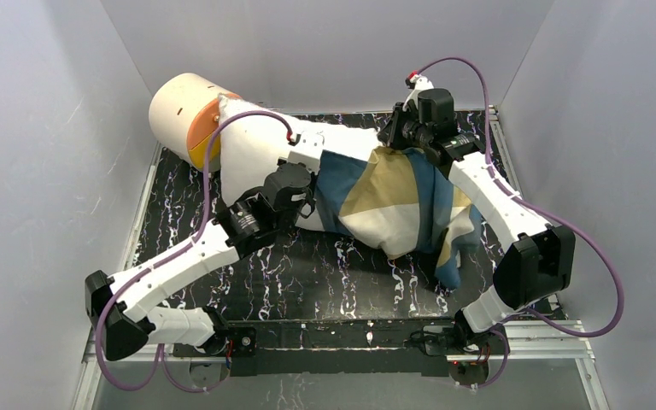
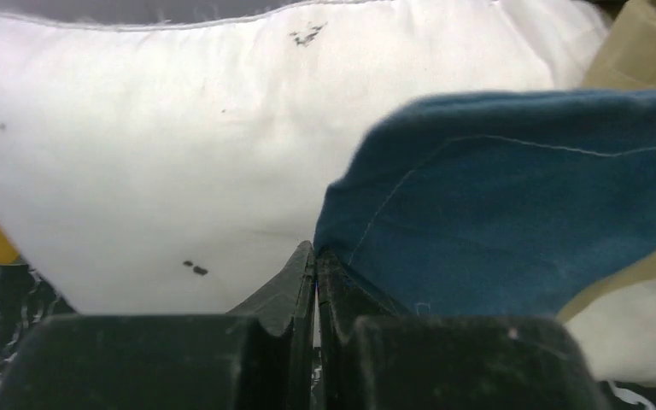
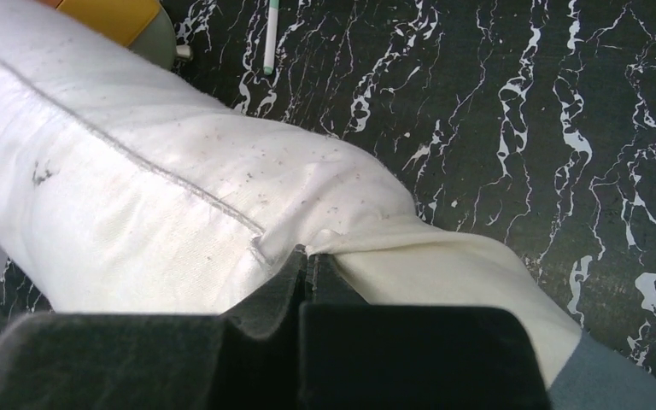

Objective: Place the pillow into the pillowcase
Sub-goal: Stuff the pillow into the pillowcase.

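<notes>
While the pillow (image 1: 252,149) lay on the black marbled desk (image 1: 307,273) with its long axis left to right, its bare white end pointed far-left, touching the cream-and-orange cylinder (image 1: 184,115). Its right half sat inside the pillowcase (image 1: 393,205), whose open mouth faced left. Left gripper (image 2: 314,256) was pinched tight on the pillowcase's blue near edge. Right gripper (image 3: 307,258) was clamped on its cream far edge, against the pillow seam.
</notes>
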